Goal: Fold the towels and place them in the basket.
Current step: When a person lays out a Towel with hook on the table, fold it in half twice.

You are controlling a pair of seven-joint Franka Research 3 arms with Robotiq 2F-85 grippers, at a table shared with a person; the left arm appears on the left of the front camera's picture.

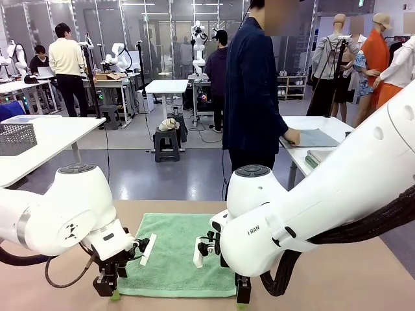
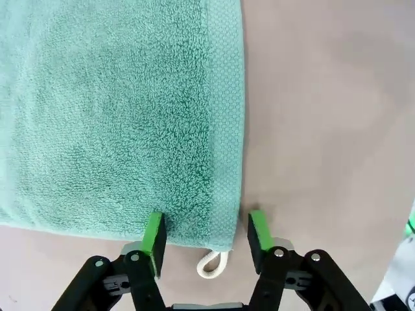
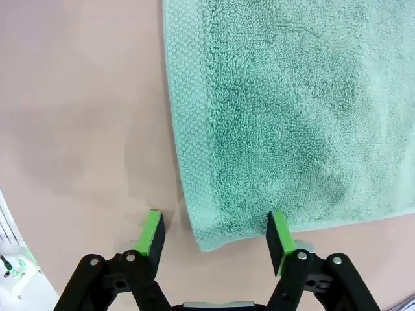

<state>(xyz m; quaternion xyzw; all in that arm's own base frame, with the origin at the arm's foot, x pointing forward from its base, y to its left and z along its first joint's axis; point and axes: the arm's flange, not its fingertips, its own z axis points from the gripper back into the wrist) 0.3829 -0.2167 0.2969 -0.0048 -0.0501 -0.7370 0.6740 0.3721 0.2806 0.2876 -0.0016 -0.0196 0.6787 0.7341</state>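
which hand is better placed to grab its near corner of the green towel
Left, slightly. The left hand brackets its corner of the green towel with narrower jaws, loop between them; the right hand also straddles its corner but stands wider.

Open tabletop (image 1: 337,272) flanks the flat green towel (image 1: 178,253) beside both near corners.

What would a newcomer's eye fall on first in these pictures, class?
A green towel lies flat on the brown table, near the robot. The left gripper and the right gripper each straddle one of its near corners, jaws open. Behind, a person in a dark coat stands at a white table.
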